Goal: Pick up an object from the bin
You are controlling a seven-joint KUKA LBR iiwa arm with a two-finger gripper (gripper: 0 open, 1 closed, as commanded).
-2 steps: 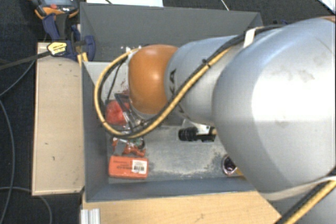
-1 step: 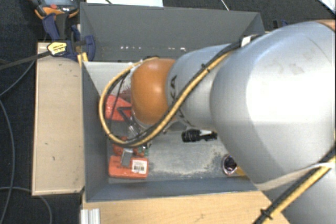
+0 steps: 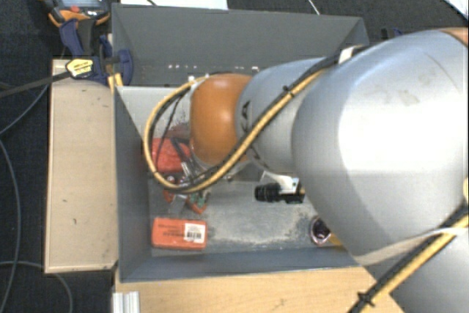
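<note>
Camera view: a flat orange barcode-labelled box (image 3: 179, 232) lies just beside the pincer (image 3: 192, 200), toward the view's lower edge, long axis left-right; whether the pincer is apart or together I cannot tell.

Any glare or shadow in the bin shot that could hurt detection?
Camera view: a broad soft highlight on the large grey arm housing and a sheen on its orange wrist cover. Under that cover the floor of the grey metal bin falls dark around a red item. The flat orange box with a barcode label is evenly lit, no glare.
</note>
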